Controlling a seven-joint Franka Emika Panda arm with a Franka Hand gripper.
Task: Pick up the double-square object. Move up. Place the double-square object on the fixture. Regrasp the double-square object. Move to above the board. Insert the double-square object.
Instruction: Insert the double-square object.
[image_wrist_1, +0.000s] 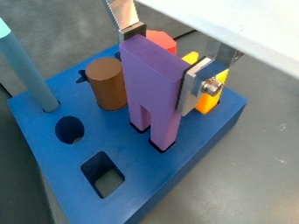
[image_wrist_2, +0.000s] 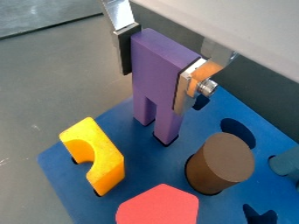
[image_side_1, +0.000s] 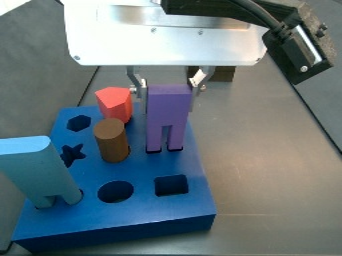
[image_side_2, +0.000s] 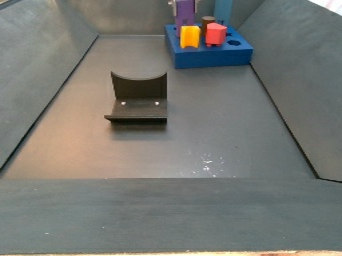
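The purple double-square object (image_wrist_1: 156, 83) stands upright with its two prongs down, and their tips are at the two small square holes of the blue board (image_wrist_1: 128, 197). How deep they sit I cannot tell. My gripper (image_wrist_1: 162, 59) is shut on the block's upper part, one silver finger (image_wrist_1: 194, 83) on each side. The same grip shows in a wrist view (image_wrist_2: 156, 68) and a side view (image_side_1: 166, 84). The dark fixture (image_side_2: 138, 100) stands empty on the floor, well away from the board (image_side_2: 210, 50).
On the board stand a brown cylinder (image_side_1: 111, 140), a red pentagon piece (image_side_1: 114, 100), a yellow block (image_wrist_2: 93, 153) and a tall light-blue block (image_side_1: 40, 170). Circle (image_side_1: 116, 190) and square (image_side_1: 170, 185) holes are open. Grey walls (image_side_2: 54, 90) enclose the floor.
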